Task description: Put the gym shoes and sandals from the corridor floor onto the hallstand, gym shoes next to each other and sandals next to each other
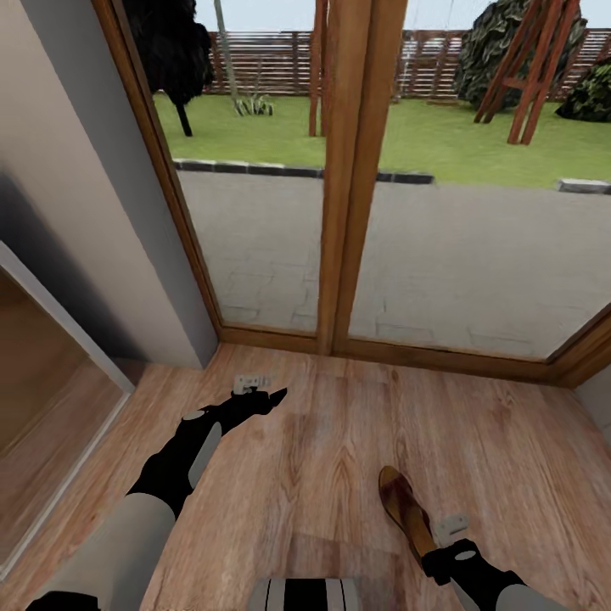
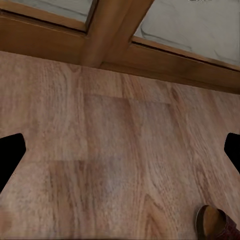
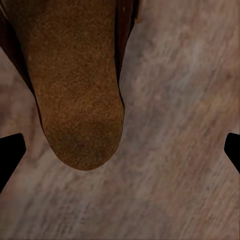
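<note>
A: Which step am I on? I read it as the approach to a sandal (image 1: 406,507). It lies flat on the corridor floor (image 1: 339,441) near my right side, and my right gripper (image 1: 441,543) sits just beside its near end.

B: Holding it?

A: No. In the right wrist view the sandal's rounded end (image 3: 75,100) is between the fingertips (image 3: 10,152), which stand wide apart, nothing clamped. The left gripper (image 1: 263,395) hangs over bare planks near the glass door (image 1: 339,212); its tips are spread too in the left wrist view, empty.

B: Next move?

A: My guess: lower the right one, centre the sole between the fingers, close. It's low and slim, so I need to get right down to the floor.

B: Differences between views?

A: The head view gives the whole sandal and the garden outside. The right wrist view gives the suede-like footbed grain. The left wrist view catches a sandal tip (image 2: 215,222) at its edge.
</note>
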{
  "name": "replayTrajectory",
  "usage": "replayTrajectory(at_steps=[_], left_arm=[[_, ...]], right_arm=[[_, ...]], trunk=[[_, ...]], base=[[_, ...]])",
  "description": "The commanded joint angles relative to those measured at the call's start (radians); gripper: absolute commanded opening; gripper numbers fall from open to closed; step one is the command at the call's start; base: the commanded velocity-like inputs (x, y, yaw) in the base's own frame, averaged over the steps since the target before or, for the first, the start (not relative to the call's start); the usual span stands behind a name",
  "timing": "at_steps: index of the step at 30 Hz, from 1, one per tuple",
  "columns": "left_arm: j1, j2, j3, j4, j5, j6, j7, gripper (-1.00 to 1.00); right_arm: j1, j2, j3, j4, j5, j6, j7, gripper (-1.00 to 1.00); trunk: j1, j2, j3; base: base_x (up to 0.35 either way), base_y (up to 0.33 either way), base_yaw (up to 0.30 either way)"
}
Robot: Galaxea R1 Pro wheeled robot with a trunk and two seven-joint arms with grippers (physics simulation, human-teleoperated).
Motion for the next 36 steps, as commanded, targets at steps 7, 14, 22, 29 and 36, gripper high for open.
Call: replayTrajectory(at_steps=[7,14,22,29,36], left_arm=[[0.000,0.000,0.000,-0.001,0.011,0.010,-0.001,1.00],[0.000,0.000,0.000,-0.001,0.011,0.010,-0.001,1.00],[0.000,0.000,-0.001,-0.001,0.011,0.010,-0.001,1.00],[0.000,0.000,-0.001,-0.001,0.011,0.010,-0.001,1.00],[0.000,0.000,-0.001,-0.001,0.011,0.010,-0.001,1.00]], right_arm=[[0.000,0.000,-0.007,-0.004,0.009,0.009,-0.001,1.00],[0.000,0.000,-0.009,-0.007,0.008,0.012,0.000,1.00],[0.000,0.000,-0.013,-0.011,0.008,0.013,-0.001,1.00],[0.000,-0.001,-0.014,-0.012,0.008,0.013,0.000,1.00],[0.000,-0.002,-0.014,-0.014,0.008,0.013,0.000,1.00]], trunk=[[0.000,0.000,-0.007],[0.002,-0.001,-0.020],[0.002,-0.001,-0.029],[0.002,-0.002,-0.038],[0.006,-0.003,-0.065]], base=[[0.000,0.000,0.038],[0.000,0.000,0.003],[0.000,0.000,0.000],[0.000,0.000,0.000],[0.000,0.000,0.000]])
